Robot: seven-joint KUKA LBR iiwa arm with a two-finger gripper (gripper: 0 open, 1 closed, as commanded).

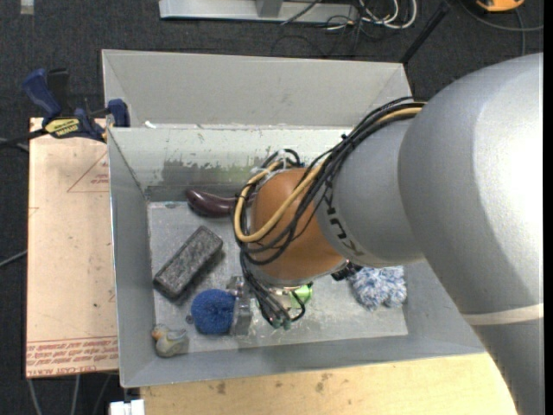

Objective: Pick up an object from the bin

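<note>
1. The bin [259,89]: grey metal. Six loose things lie on its floor, mostly well apart, which we judge leaves room to come down on any one alone.

2. The gripper [245,308]: low over the floor at about 7 o'clock, beneath the orange cover [289,223]. The looped cables [257,229] hang slack over that cover, presumably so the wrist can turn freely. We cannot tell whether the gripper is released or clenched, as the wrist hides too much. We see nothing held.

3. The blue ball [212,311]: round and fuzzy, at 7 o'clock of the floor, just beside the gripper on its 9 o'clock side. It lies nearest, so we judge it the likeliest pick.

4. The green thing [301,294]: small and bright, at the gripper's 3 o'clock, half hidden under the wrist. Its kind is unclear.

5. The dark grey block [188,262]: oblong, lying slantwise at 9 o'clock, near the ball but apart from it.

6. The purple aubergine-shaped thing [212,201]: at 11 o'clock, against the back wall.

7. The white-and-blue tuft [378,285]: crumpled, at 4 o'clock.

8. The small tan lump [170,341]: in the corner at 8 o'clock of the ball.
</note>
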